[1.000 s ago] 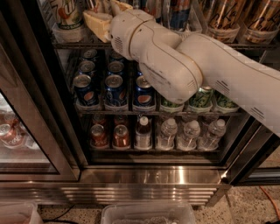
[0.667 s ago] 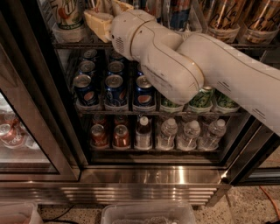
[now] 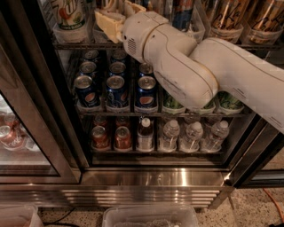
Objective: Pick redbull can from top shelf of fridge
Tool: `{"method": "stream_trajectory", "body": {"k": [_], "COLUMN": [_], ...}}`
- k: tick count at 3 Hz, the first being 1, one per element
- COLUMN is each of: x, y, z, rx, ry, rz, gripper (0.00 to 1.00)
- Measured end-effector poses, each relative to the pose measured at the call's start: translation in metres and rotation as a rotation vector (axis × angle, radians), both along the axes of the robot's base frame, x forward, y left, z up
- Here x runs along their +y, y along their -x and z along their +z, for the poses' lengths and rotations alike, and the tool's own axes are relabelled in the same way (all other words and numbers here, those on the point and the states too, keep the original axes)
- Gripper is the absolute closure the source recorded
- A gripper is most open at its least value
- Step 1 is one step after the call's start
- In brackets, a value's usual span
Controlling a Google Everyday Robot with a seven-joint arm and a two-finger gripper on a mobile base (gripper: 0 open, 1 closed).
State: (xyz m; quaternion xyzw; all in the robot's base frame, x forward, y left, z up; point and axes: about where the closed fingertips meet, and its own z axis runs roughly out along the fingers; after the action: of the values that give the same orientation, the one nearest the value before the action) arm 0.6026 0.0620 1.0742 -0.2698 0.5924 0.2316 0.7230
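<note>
**Arm reaches into the top rack of the cooler**

We see the fridge (image 3: 155,179) filling the frame, with its black door frame, steel base and wire racks of drinks. The white arm (image 3: 213,71) crosses it from the right edge up toward the upper left, hiding part of the middle rack. The top shelf (image 3: 71,45) runs along the upper edge and carries clear bins of tall cans: a white-and-green can (image 3: 69,13) at the left and tan cans (image 3: 248,15) at the right.

Below it stand rows of Pepsi cans (image 3: 116,86), with green cans (image 3: 228,103) partly behind the arm. On the lowest rack we see water bottles (image 3: 193,135) beside red cans (image 3: 108,137).

The redbull can (image 3: 182,14) stands upright in a bin on the top shelf, just behind the arm's wrist and to the right of the tool. The tool (image 3: 116,13) is up at the top shelf, left of centre, among the bins. We cannot tell whether it is released or clenched.
</note>
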Motion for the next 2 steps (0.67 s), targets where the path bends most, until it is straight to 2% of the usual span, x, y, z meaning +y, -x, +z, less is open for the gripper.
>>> {"method": "stream_trajectory", "body": {"k": [2], "x": [-0.0045], "y": [0.0119], "z": [0.013], "rx": [-0.015], "ry": [-0.014], "rz": [0.02], "gripper": [1.0]}}
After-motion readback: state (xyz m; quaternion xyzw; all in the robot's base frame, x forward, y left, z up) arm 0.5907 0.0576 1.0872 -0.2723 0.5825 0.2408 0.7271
